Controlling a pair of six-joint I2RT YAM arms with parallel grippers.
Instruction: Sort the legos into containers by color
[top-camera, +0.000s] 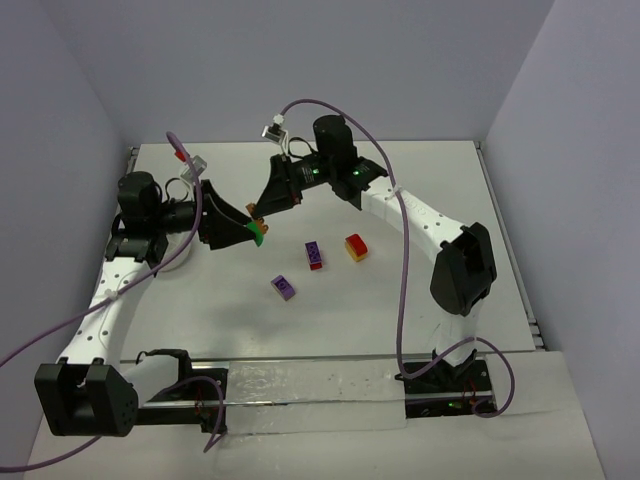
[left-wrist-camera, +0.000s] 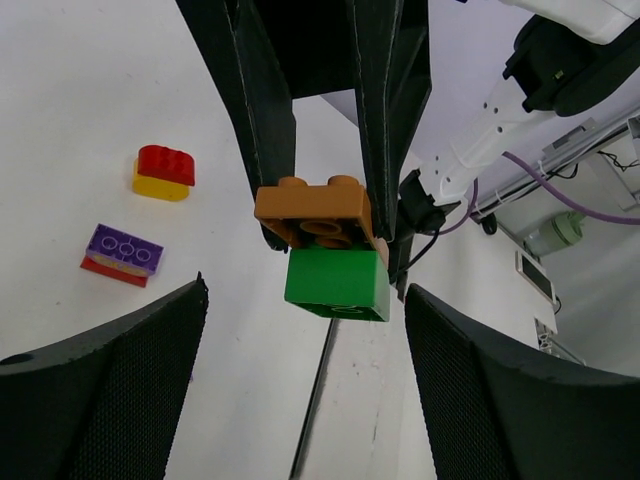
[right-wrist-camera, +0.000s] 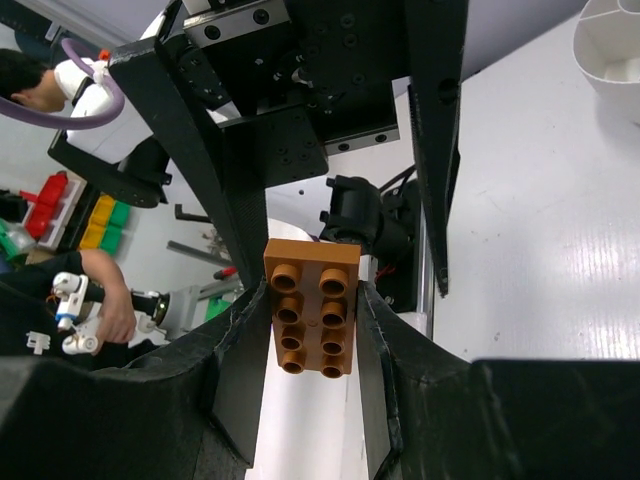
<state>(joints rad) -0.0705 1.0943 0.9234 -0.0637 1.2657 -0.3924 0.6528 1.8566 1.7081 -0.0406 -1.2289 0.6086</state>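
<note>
My right gripper (top-camera: 260, 210) is shut on an orange brick (right-wrist-camera: 312, 305) and holds it in the air over the table's back left. A green brick (left-wrist-camera: 337, 283) is stuck to the orange brick (left-wrist-camera: 315, 208); the right wrist view does not show it. My left gripper (left-wrist-camera: 305, 300) is open, its two fingers wide on either side of the green brick (top-camera: 258, 237) without touching it. A purple-on-red brick (top-camera: 315, 255), a red-and-yellow brick (top-camera: 356, 247) and a purple brick (top-camera: 284, 287) lie on the table. The white tub (right-wrist-camera: 610, 45) shows in the right wrist view.
The red-and-yellow brick (left-wrist-camera: 163, 172) and purple-on-red brick (left-wrist-camera: 122, 254) lie left of the grippers in the left wrist view. The two grippers meet tip to tip. The left arm (top-camera: 140, 225) covers most of the tub in the top view.
</note>
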